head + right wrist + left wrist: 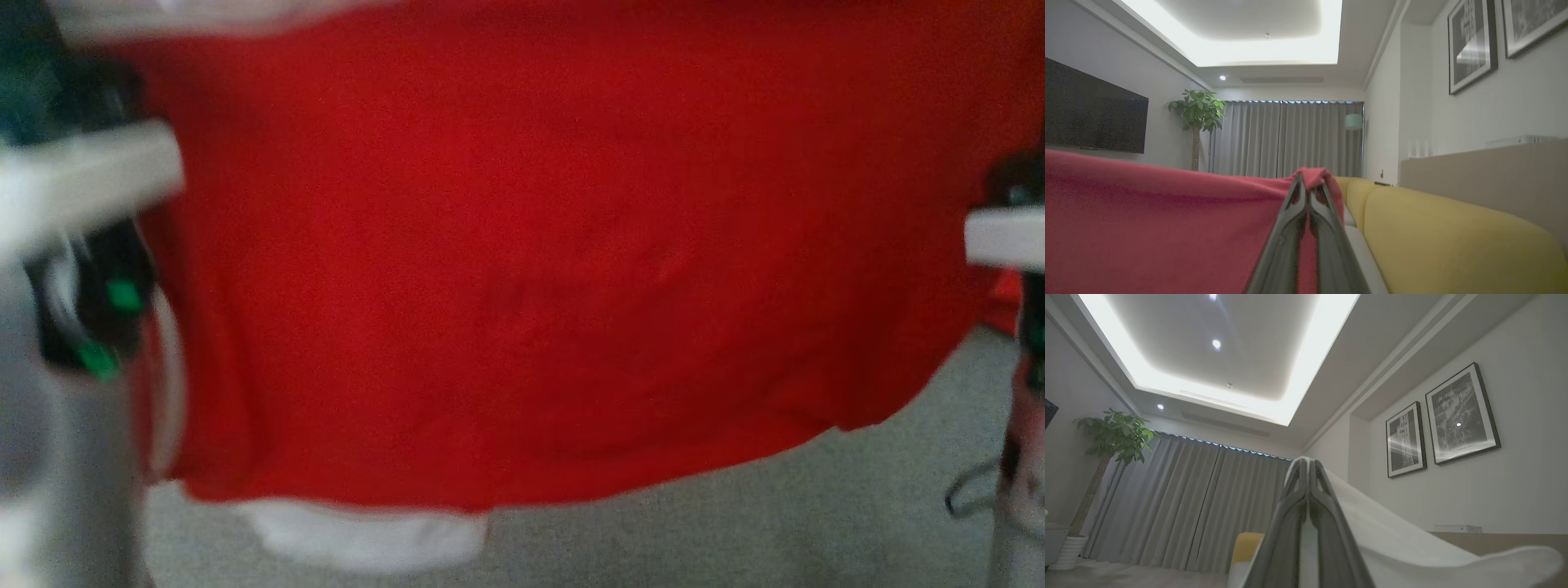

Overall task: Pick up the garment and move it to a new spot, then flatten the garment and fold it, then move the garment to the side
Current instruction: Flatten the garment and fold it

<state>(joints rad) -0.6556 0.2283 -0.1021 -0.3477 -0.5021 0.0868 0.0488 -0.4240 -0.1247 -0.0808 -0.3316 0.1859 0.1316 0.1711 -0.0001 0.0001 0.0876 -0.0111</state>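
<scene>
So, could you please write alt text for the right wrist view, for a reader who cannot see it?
The closed right pincer pinches an edge of a red garment that spreads across the view's lower left. Behind are a yellow sofa, grey curtains, a potted plant and a dark wall screen.

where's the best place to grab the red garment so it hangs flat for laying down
The two ends of its top edge, one end effector from each outer side. The garment hangs as a wide sheet, hem loose above the grey work surface, so upper corners keep it spread. The right end effector pinches a red fold there, the left end effector a white part of it.
</scene>
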